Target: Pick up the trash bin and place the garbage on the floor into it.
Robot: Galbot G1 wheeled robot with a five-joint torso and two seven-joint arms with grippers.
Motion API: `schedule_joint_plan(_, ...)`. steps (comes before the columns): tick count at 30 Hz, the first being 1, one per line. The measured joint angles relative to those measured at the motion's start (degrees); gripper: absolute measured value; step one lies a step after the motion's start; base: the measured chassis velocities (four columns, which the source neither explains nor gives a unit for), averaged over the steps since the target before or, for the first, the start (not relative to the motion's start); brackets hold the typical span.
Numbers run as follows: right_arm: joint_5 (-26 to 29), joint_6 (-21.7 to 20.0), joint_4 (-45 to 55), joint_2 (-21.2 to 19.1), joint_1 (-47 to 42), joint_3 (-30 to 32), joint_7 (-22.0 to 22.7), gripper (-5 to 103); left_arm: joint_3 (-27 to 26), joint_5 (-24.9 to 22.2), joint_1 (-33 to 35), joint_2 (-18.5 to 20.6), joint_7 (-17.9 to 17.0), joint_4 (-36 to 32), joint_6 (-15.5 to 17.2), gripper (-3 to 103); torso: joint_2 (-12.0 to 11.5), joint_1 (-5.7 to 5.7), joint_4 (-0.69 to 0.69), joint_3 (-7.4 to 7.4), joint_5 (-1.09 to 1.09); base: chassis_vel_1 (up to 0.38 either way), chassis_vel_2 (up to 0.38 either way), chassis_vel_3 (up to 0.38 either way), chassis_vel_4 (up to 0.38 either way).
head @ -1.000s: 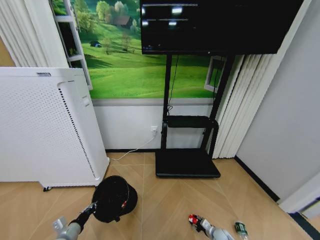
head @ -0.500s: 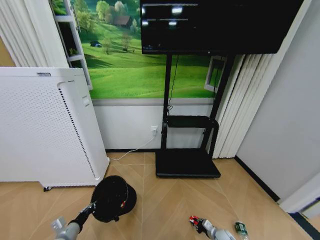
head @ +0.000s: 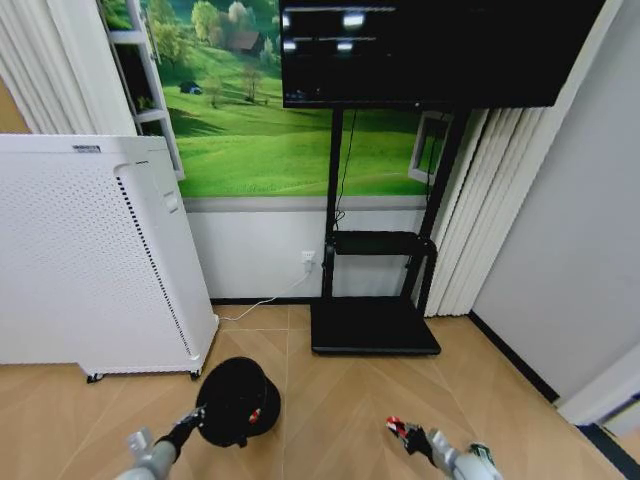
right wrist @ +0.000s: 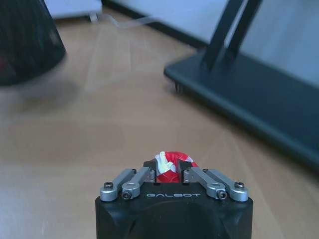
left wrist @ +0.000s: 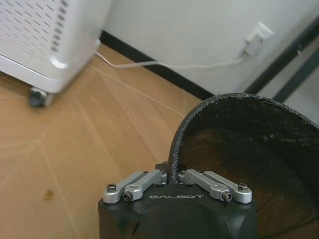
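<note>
Shifted slightly rightward since a second ago: black mesh trash bin [head: 238, 401], rim pinched in left gripper [left wrist: 174, 175], held low by white air purifier [head: 90, 255]. Right gripper [right wrist: 168, 172], clamped on red-and-white scrap [right wrist: 167, 163], lower right; bin well off to its left, mouth upward. Greenish bottle [head: 481, 452] beside right arm.

This looks like a staged living room or demo room rather than a lived-in home. A large dark screen [head: 430, 50] stands on a black wheeled stand [head: 375, 325] against a wall covered by a printed mural [head: 250, 130] of green hills seen through a fake window. A tall white perforated air purifier [head: 85, 255] sits on casters beside it, plugged into a wall socket [head: 308, 259]. Pale vertical blinds [head: 495, 210] hang in the corner, and the floor [head: 340, 400] is light wood-look herringbone.
</note>
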Motion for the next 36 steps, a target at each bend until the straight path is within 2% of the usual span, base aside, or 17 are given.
schedule_joint_plan(4, 2.1, -0.9, 6.6, -0.8, -3.1, 0.7, -0.6, 20, 3.4, 0.3, -2.8, 0.2, 0.2, 2.0, 0.0, 3, 0.0, 0.0, -0.02, 0.0, 0.03, 0.0, 0.0, 0.0, 0.0)
schedule_joint_plan(8, 3.8, -0.2, 14.5, -1.9, -6.2, 1.0, -4.0, 20, 8.0, 1.6, -7.0, 1.1, 1.4, 5.9, 0.0, 3, 0.0, 0.0, -0.01, 0.0, 0.02, 0.0, 0.0, 0.0, 0.0)
schedule_joint_plan(12, 5.6, 0.6, 19.2, -2.1, -7.5, 0.8, -5.4, 20, 10.2, 2.7, -9.7, 1.4, 2.3, 8.4, -0.2, 3, 0.0, 0.0, -0.01, 0.0, 0.0, 0.0, 0.0, 0.0, 0.0)
schedule_joint_plan(16, 5.6, 0.6, 19.5, -2.1, -7.5, 0.8, -5.4, 20, 10.3, 2.7, -9.9, 1.4, 2.4, 8.6, -0.2, 3, 0.0, 0.0, -0.01, 0.0, -0.01, 0.0, 0.0, 0.0, 0.0)
schedule_joint_plan(19, 6.9, 1.3, 22.3, -2.1, -8.1, 0.6, -6.5, 19, 11.9, 3.0, -11.7, 1.5, 2.6, 10.2, -0.4, 3, 0.0, 0.0, -0.01, 0.0, 0.04, 0.0, 0.0, 0.0, 0.0)
schedule_joint_plan(21, 8.3, 1.7, 26.4, -2.1, -8.3, 0.3, -7.7, 17, 13.2, 3.0, -13.2, 1.7, 2.8, 11.0, -0.4, 3, 0.0, 0.0, 0.0, -0.01, -0.03, 0.0, 0.0, 0.0, 0.0)
schedule_joint_plan(23, 9.3, 1.7, 28.2, -2.0, -8.3, -0.1, -8.3, 7, 14.0, 2.9, -14.2, 2.0, 2.9, 11.5, -0.4, 3, 0.0, 0.01, 0.0, -0.01, -0.05, 0.0, 0.0, 0.0, 0.0)
schedule_joint_plan(24, 9.3, 1.7, 28.2, -2.0, -8.3, -0.1, -8.3, 7, 14.0, 2.9, -14.2, 2.0, 2.9, 11.5, -0.4, 3, 0.0, 0.01, 0.0, -0.01, -0.05, 0.0, 0.0, 0.0, 0.0)
schedule_joint_plan(26, 11.6, 1.3, 30.8, -1.9, -8.2, -1.5, -8.9, 1, 15.8, 2.6, -15.8, 2.7, 3.1, 12.1, -0.5, 3, 0.0, 0.0, -0.01, -0.01, 0.05, 0.0, 0.0, 0.0, 0.0)
schedule_joint_plan(27, 11.6, 1.3, 30.8, -1.9, -8.2, -1.5, -8.9, 1, 15.8, 2.6, -15.8, 2.7, 3.1, 12.1, -0.5, 3, 0.0, 0.0, -0.01, -0.01, 0.05, 0.0, 0.0, 0.0, 0.0)
schedule_joint_plan(29, 13.4, 1.3, 33.8, -0.9, -6.7, -4.8, -11.4, 0, 20.0, 3.7, -18.1, 4.2, 4.1, 13.1, -0.5, 3, 0.0, 0.0, 0.0, 0.0, 0.02, 0.0, 0.0, 0.0, 0.0)
schedule_joint_plan(32, 14.0, 1.0, 36.2, -0.4, -6.1, -6.9, -12.4, 0, 22.6, 4.6, -18.5, 4.5, 4.9, 13.1, -0.8, 3, 0.0, 0.0, -0.01, 0.0, -0.01, 0.0, 0.0, 0.0, 0.0)
schedule_joint_plan(36, 13.4, 1.6, 34.7, -0.2, -6.0, -7.2, -12.8, 0, 22.5, 5.5, -16.6, 3.8, 5.6, 12.5, -1.2, 3, 0.0, 0.01, -0.01, 0.0, 0.0, 0.0, 0.0, 0.0, 0.0)
